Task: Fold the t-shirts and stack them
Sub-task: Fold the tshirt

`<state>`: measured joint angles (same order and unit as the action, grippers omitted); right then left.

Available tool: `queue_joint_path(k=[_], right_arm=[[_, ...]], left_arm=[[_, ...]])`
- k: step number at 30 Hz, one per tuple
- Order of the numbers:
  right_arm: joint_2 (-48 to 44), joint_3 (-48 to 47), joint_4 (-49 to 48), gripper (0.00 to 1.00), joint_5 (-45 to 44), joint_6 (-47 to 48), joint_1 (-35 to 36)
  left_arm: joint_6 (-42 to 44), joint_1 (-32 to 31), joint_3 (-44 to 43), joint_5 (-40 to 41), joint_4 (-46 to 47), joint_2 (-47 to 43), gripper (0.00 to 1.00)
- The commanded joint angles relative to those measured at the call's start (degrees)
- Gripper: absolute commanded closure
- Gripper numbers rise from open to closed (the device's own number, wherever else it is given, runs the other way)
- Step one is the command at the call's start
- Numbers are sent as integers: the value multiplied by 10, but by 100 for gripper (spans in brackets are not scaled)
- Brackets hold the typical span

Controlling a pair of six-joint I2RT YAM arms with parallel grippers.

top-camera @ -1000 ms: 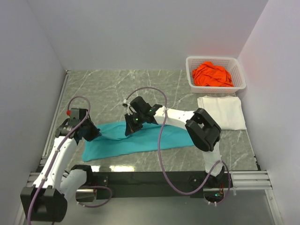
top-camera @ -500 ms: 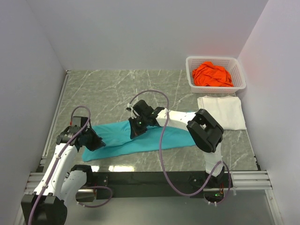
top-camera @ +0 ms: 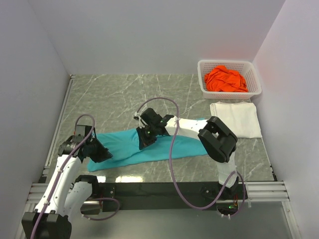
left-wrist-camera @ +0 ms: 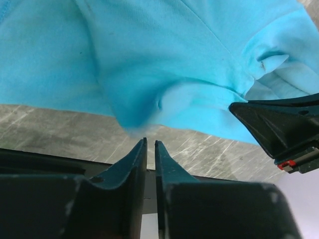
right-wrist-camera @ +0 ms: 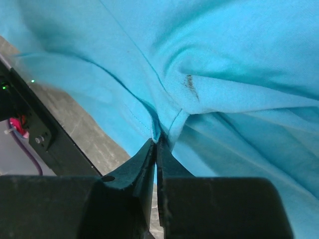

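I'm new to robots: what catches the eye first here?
A teal t-shirt stretched across the marble table, with the left gripper at its end and the right gripper at its middle. At the far right, a bright orange t-shirt sits crumpled in a white basket, a folded white t-shirt beside it.

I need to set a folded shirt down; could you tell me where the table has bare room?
The far-left table top, between the back wall and the teal t-shirt, is bare. A narrow strip runs between that shirt and the near rail. Crowded at right: basket, white t-shirt; left gripper and right gripper occupy the teal one.
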<state>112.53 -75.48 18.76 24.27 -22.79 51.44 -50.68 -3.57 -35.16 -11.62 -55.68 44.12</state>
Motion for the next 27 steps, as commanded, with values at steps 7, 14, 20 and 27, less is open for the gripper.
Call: queue_joint_path(k=[7, 14, 20, 27], right_arm=[[-32, -24, 38, 77, -60, 1, 5], [-83, -12, 79, 55, -144, 15, 1], [-136, 2, 116, 56, -276, 22, -63], [-81, -93, 156, 57, -288, 25, -91]], left_arm=[[-14, -2, -32, 48, -2, 25, 74], [-4, -7, -46, 48, 39, 52, 43], [12, -34, -79, 62, 114, 146, 41], [43, -33, -99, 161, 192, 272, 48]])
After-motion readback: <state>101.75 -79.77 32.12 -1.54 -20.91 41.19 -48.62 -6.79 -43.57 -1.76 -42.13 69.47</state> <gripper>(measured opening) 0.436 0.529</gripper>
